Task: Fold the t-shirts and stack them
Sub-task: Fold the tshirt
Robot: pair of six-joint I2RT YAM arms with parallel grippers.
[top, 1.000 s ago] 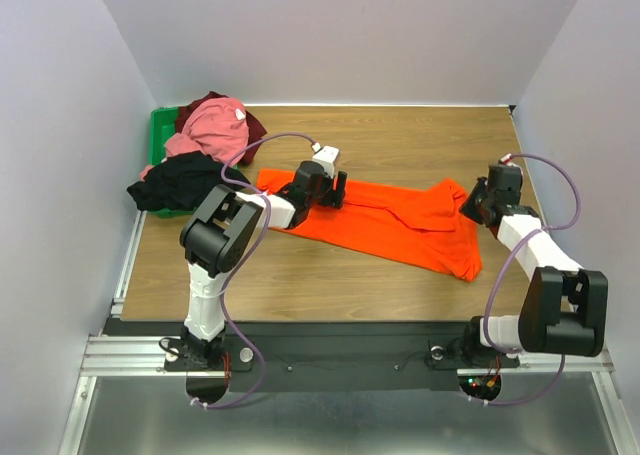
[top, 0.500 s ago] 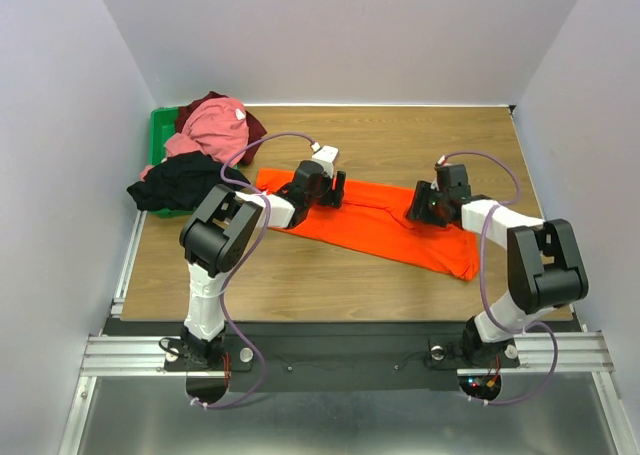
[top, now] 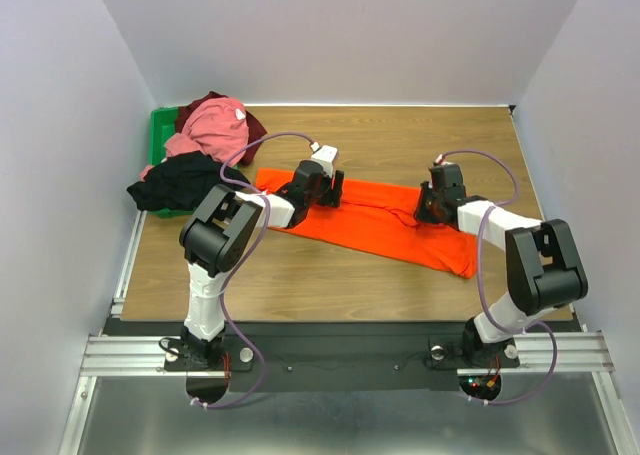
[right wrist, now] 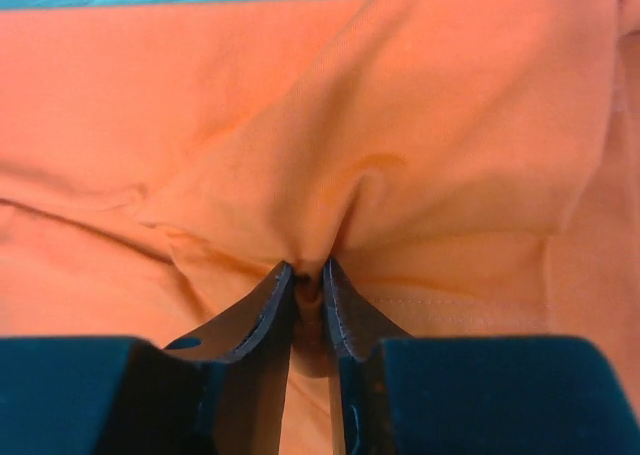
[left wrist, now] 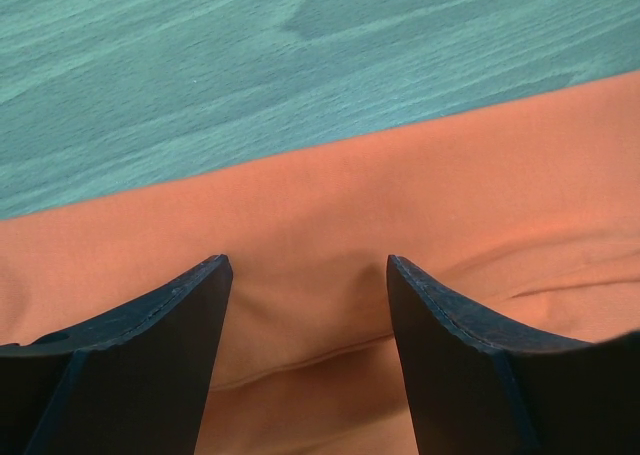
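Note:
The bright orange t-shirt lies spread across the middle of the wooden table. My left gripper sits on its left part, jaws open and close to the cloth with nothing held between them. My right gripper is on the shirt's right part, shut on a pinched fold of orange cloth. The pink t-shirt, the dark maroon one and the black one lie heaped at the far left.
A green plastic bin stands at the far left under the heap of shirts. Bare wood lies behind the orange shirt, and more in front of it. Walls close in the table on three sides.
My right gripper moved left from the shirt's right edge onto the shirt and closed on a fold. The shirt's right sleeve was drawn inward. The left arm stayed put.

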